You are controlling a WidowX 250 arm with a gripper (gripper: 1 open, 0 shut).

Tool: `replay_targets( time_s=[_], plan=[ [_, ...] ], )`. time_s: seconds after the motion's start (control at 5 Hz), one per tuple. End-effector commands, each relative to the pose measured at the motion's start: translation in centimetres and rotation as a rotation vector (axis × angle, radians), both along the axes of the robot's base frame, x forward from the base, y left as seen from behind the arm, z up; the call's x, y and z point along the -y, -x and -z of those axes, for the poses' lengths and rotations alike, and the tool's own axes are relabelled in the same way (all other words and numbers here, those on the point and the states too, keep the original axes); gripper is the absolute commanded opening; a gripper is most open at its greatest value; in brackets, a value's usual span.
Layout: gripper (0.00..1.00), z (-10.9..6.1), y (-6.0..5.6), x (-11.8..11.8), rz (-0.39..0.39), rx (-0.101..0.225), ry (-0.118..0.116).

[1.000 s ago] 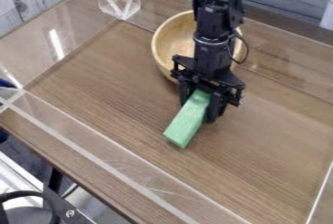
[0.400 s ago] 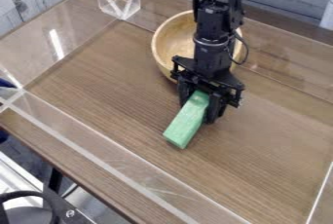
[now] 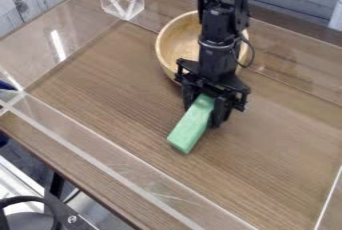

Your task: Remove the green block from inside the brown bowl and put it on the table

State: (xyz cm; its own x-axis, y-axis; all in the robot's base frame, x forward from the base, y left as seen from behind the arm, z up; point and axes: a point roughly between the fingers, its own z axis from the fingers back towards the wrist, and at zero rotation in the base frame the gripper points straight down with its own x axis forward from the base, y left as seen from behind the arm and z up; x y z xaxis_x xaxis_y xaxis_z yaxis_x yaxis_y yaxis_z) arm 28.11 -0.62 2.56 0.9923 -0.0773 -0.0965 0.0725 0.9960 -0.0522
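Setting: brown wood-grain worktop (image 3: 107,94) with low clear acrylic walls round its edges; a pale planked wall shows behind at upper left.

Item one: my black robot hand (image 3: 213,102), pointing straight down, clenched on the upper end of the small bright green rectangular block (image 3: 193,124). The block slants away from the hand toward the near-left; its lower end looks to be on or just off the worktop, and I cannot tell which.

Item two: round light-brown wooden bowl (image 3: 174,44) with thick walls, just behind the hand, partly hidden by the arm. What shows of its inside looks empty.

Item three: a small clear acrylic piece (image 3: 123,4), well behind and to the left of the hand.

Step in hand, as I judge it: the grasping and lifting. The block is out of the bowl and over open worktop. Next I would lift straight up so the block is not dragged or tipped.
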Motion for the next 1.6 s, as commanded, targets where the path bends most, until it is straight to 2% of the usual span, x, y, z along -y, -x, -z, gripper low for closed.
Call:
replay_targets(
  time_s=[0.0, 0.8, 1.4],
  plan=[
    [0.0, -1.3, -1.3, -0.4, -0.007, 0.058, -0.003],
    [0.0, -1.2, -1.4, -0.6, -0.014, 0.053, -0.005],
    [0.0, -2.9, -2.5, 0.2, 0.004, 0.092, 0.014]
  ],
)
